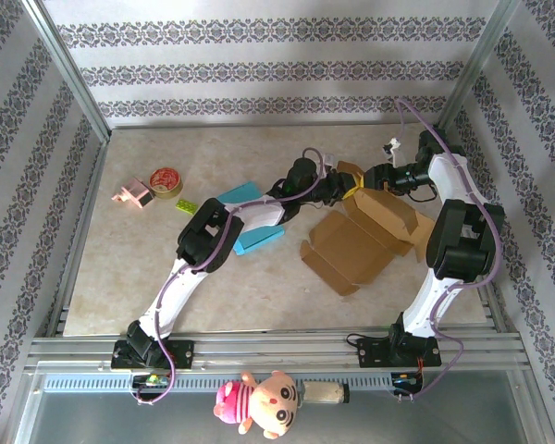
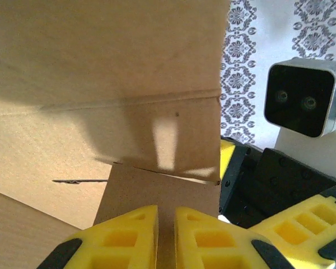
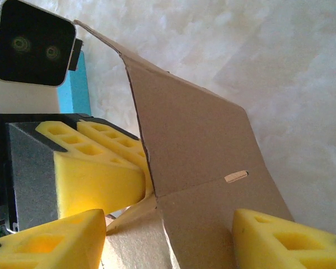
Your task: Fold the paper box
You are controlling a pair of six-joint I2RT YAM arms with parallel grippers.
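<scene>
The brown paper box (image 1: 356, 242) lies mostly flat at the table's centre right, with its far flaps raised. Both grippers meet at that raised far corner. My left gripper (image 1: 342, 191) (image 2: 166, 219) has its yellow fingers (image 2: 120, 238) slightly apart at the edge of a cardboard flap (image 2: 157, 190). My right gripper (image 1: 364, 181) (image 3: 168, 224) stands open, its fingers (image 3: 291, 241) wide apart on either side of an upright box panel (image 3: 196, 145). The left gripper's yellow fingers (image 3: 95, 162) show just behind that panel.
At the left of the table lie a pink block (image 1: 132, 194), a tape roll (image 1: 166, 180), a small green brick (image 1: 187, 205) and two blue pieces (image 1: 240, 192) (image 1: 259, 239). A plush doll (image 1: 259, 402) sits on the front rail. Patterned walls close in three sides.
</scene>
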